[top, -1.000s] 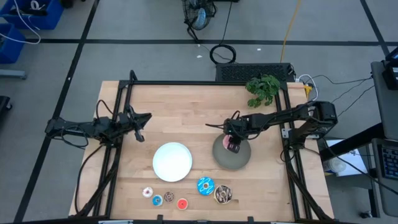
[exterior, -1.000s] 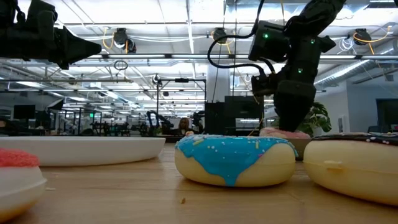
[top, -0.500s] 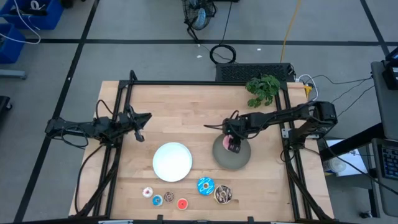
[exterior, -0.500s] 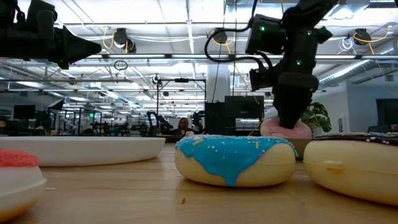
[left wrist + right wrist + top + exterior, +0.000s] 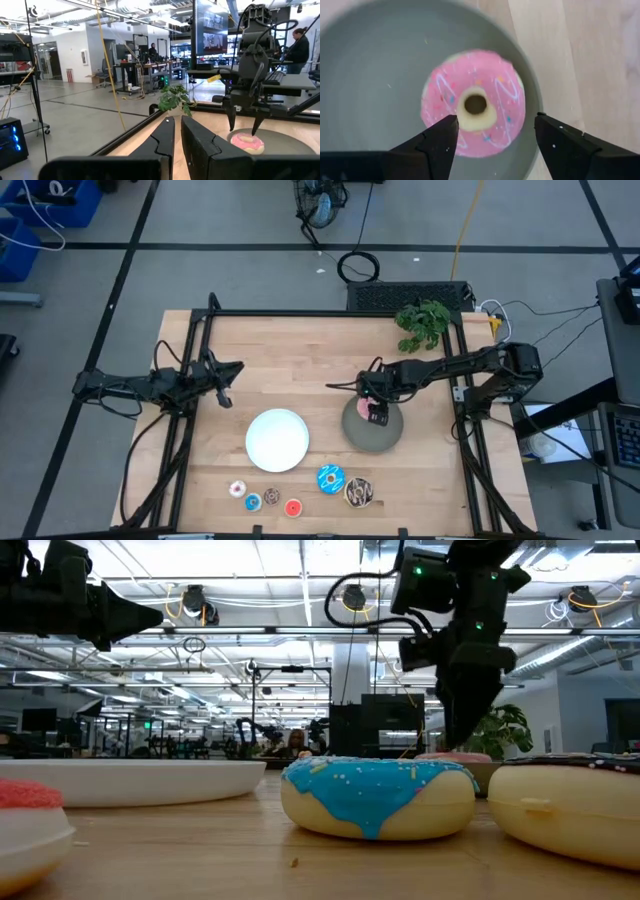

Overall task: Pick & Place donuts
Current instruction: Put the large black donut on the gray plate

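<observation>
The pink donut (image 5: 475, 102) lies flat in the grey plate (image 5: 370, 75), on the side toward the table's far edge (image 5: 379, 420). My right gripper (image 5: 496, 120) hangs open just above it, fingers pointing down and standing to either side without touching, as the left wrist view shows (image 5: 244, 129). The blue donut (image 5: 331, 477) and the chocolate donut (image 5: 359, 493) sit on the table near its near edge, beside four mini donuts (image 5: 265, 498). My left gripper (image 5: 232, 370) waits shut over the table's left side.
The white plate (image 5: 277, 440) sits left of the grey plate (image 5: 372, 438). A green plant (image 5: 423, 323) stands at the far right corner. Black frame rails run along the table's left and right sides. Bare wood lies between the plates and the far edge.
My right gripper has let go of the pink donut and risen straight up off it. The donut, which stood a little raised half a second ago, now lies low and flat in the grey plate.
</observation>
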`<state>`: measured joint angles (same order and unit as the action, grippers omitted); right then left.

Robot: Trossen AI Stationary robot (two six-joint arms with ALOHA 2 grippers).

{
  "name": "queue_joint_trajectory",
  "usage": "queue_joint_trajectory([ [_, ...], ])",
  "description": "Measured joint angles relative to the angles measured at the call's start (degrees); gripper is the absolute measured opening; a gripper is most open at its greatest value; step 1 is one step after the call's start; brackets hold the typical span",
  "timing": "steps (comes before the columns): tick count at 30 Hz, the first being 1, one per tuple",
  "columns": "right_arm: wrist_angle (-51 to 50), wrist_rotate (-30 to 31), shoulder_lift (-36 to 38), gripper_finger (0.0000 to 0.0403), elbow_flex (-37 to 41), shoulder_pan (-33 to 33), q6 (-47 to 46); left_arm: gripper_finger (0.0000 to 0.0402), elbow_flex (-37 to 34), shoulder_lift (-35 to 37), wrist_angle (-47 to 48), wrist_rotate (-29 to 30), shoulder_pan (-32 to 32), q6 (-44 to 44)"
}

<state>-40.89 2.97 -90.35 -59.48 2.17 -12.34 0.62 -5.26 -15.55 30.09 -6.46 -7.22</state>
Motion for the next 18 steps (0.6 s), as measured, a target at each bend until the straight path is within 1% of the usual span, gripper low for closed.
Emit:
queue_joint_trajectory([
  [3,-3.46,-0.25,0.0,0.0245,-3.09,-0.06,-0.74,0.0037,0.0,0.0,0.0,0.02,0.0,-0.02],
  [6,-9.24,-2.88,0.04,0.0236,-6.87,-0.6,-3.04,0.0037,0.0,0.0,0.04,0.02,0.0,-0.02],
  [9,-14.99,-4.51,0.04,0.0212,-9.67,-2.32,-3.16,0.0037,0.0,0.0,0.03,0.03,0.0,-0.02],
  [11,-19.09,-4.55,0.04,0.0183,-11.6,-3.56,-2.97,0.0037,0.0,0.0,0.03,0.04,0.0,-0.02],
  [14,-23.66,-4.25,0.04,0.012,-14.21,-5.25,-2.16,0.0037,0.0,0.0,0.32,0.04,0.0,0.02],
  [18,-23.55,-4.61,1.17,0.0025,-15.79,-7.22,-1.34,0.0037,0.0,0.01,0.48,0.04,0.0,0.84],
])
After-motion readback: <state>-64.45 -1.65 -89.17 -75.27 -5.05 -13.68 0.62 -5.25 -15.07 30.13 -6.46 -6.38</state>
